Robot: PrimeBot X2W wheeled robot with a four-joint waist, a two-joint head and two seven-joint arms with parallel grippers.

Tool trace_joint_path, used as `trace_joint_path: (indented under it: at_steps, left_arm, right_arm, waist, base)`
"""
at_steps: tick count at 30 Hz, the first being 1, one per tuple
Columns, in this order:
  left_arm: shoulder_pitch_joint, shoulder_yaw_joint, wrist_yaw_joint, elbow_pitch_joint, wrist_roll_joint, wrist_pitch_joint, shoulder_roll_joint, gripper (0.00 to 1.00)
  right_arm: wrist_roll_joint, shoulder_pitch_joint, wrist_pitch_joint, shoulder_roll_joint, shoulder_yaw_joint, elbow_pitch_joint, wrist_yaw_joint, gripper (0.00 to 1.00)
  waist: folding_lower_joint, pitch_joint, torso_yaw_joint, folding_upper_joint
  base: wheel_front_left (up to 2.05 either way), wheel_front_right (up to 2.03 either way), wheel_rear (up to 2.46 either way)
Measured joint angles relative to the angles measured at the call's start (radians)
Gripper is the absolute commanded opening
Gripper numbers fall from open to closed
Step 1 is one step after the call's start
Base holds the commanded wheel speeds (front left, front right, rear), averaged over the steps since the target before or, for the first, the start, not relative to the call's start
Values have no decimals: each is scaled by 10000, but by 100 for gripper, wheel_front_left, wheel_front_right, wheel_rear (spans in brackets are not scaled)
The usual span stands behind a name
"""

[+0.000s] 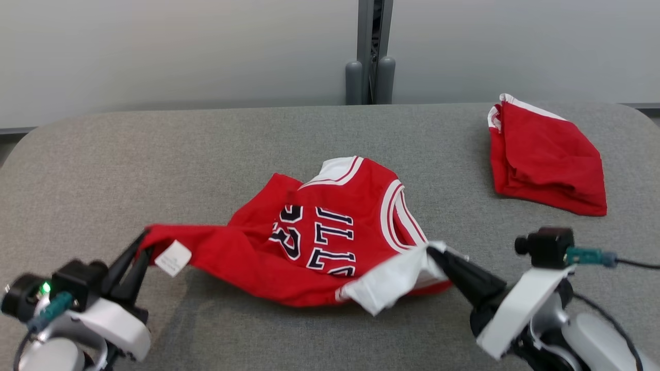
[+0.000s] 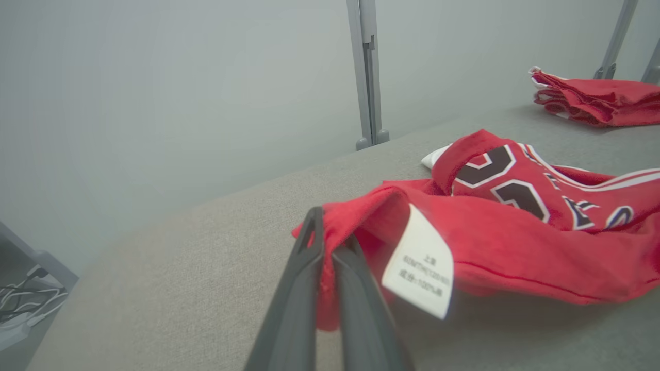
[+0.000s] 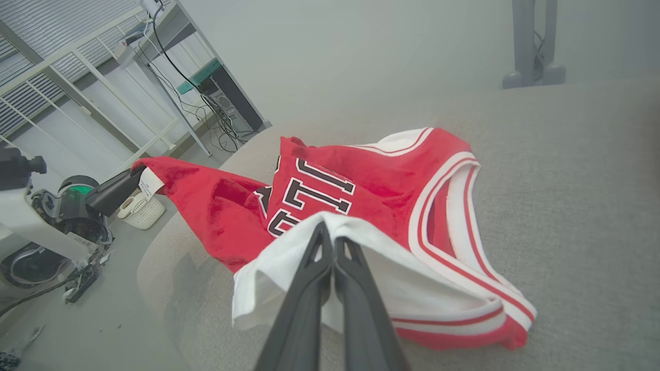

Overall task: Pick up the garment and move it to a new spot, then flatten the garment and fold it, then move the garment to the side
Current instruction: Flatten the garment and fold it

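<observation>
My left pincer (image 1: 144,241) is clamped tight on a red hem corner of the red sleeveless basketball jersey with white trim and dark lettering (image 1: 319,232), just beside its white care label (image 1: 172,257). My right pincer (image 1: 430,251) is pinched closed on a white flap at the opposite end. The cloth runs crosswise from pincer to pincer, its bunched middle resting just beyond that line on the grey fabric-covered desk (image 1: 206,154). Neither arm is nearer; I judge both must lift together.
</observation>
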State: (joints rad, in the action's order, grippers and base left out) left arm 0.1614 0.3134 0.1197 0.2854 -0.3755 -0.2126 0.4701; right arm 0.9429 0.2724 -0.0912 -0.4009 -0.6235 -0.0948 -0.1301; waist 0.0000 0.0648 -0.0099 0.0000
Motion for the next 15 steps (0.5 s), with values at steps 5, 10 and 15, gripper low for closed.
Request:
trace_joint_path:
  at_steps: [5,10,15]
  left_arm:
    - [1283,372,71,-696,98,571,759,0]
    - [3170,1381,102,-1062,-332,970,1735,0]
    - [5573,2514,102,-880,-1319,1168,2692,0]
  right_arm:
    - [44,1435,336,418,199,-556,0,0]
    - [96,3393,566,1149,341,-1645,0,0]
    - [186,5739,803,1779,556,-2930,0,0]
  waist:
    - [0,277,23,0]
    - [0,765,41,0]
    - [0,1457,72,-1]
  base:
    - [0,0,0]
    - [0,0,0]
    - [0,0,0]
